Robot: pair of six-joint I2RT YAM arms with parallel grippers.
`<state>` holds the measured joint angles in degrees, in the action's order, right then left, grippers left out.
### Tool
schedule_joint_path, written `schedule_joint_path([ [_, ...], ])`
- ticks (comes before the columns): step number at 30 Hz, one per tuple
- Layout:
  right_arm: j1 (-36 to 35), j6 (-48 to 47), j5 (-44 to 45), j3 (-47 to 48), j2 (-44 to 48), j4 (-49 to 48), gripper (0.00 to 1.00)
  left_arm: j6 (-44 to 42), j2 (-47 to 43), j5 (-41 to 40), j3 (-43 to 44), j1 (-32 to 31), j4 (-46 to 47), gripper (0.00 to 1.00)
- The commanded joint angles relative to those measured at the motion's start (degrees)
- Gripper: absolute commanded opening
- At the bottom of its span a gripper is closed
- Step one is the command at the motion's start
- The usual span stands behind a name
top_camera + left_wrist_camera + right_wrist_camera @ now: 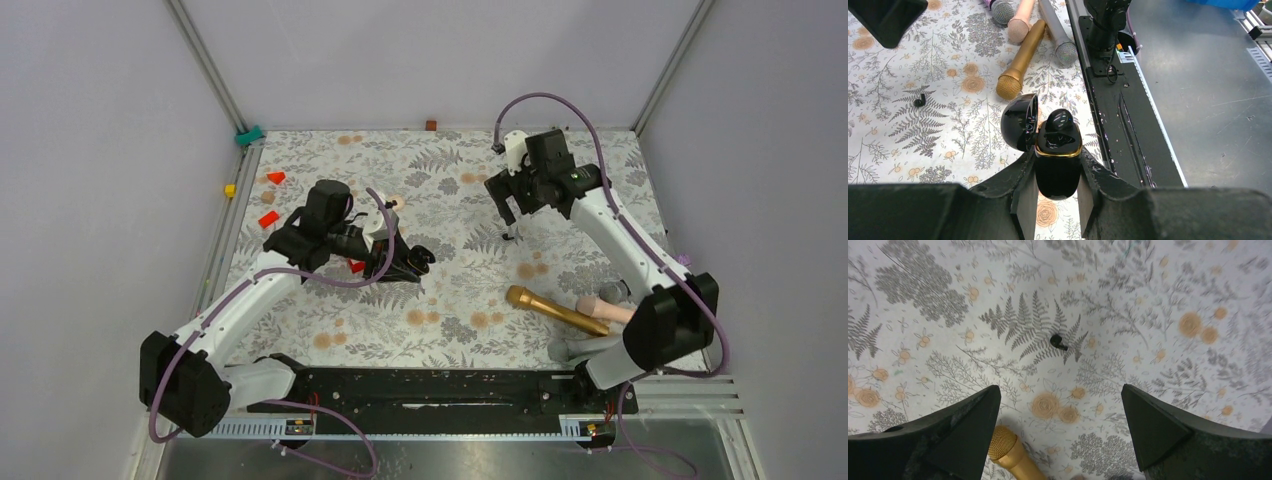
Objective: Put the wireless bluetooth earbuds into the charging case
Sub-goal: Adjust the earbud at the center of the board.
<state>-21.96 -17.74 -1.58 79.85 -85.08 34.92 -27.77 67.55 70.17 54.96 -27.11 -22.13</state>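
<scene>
My left gripper (1058, 161) is shut on the glossy black charging case (1058, 172), which has a gold rim, and holds it near the table's middle (408, 262). The case's lid (1020, 122) hangs open to the left. One black earbud (1060, 121) sits in the case's top. A second black earbud (1058, 342) lies loose on the floral cloth and also shows in the left wrist view (919, 101) and the top view (513, 238). My right gripper (1059, 390) is open and empty, hovering well above that loose earbud (510, 212). A small pale bit (397, 203) lies behind the left gripper; I cannot tell what it is.
A gold microphone (555, 310), a pink one (605, 308) and a grey one (1060, 42) lie at the front right. Orange-red triangular bits (275, 177) (268, 218) lie at the left. A black rail (420, 390) runs along the near edge.
</scene>
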Motion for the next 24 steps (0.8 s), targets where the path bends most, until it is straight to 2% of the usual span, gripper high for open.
schedule_joint_path([
  [1,2.68,2.12,-2.98,2.25,-4.92,3.47,0.98,0.87,-1.66,-0.05,-0.2,0.14,3.88,0.0],
  [6,2.89,-5.47,-1.12,6.77,-10.84,6.11,0.86,1.14,-1.56,0.06,-0.21,0.2,3.85,0.0],
  [10,2.88,-17.37,-2.52,8.07,-14.32,7.99,0.83,1.18,-1.31,0.02,-0.16,0.13,3.85,0.0],
  [14,2.64,-23.88,-2.75,9.65,-17.32,9.11,0.81,1.14,-0.92,0.01,-0.2,0.14,3.85,0.0],
  [17,2.38,-25.04,0.23,11.83,-20.73,9.75,0.8,1.13,-0.68,-0.2,-0.12,0.18,3.81,0.0],
  [21,2.36,-22.37,9.48,14.55,-26.09,8.65,0.8,1.05,-0.94,-0.17,-0.2,0.13,3.89,0.0],
  [24,2.31,-19.77,12.97,14.77,-29.37,7.42,0.82,1.03,-0.8,-0.11,-0.21,0.13,3.88,0.0],
])
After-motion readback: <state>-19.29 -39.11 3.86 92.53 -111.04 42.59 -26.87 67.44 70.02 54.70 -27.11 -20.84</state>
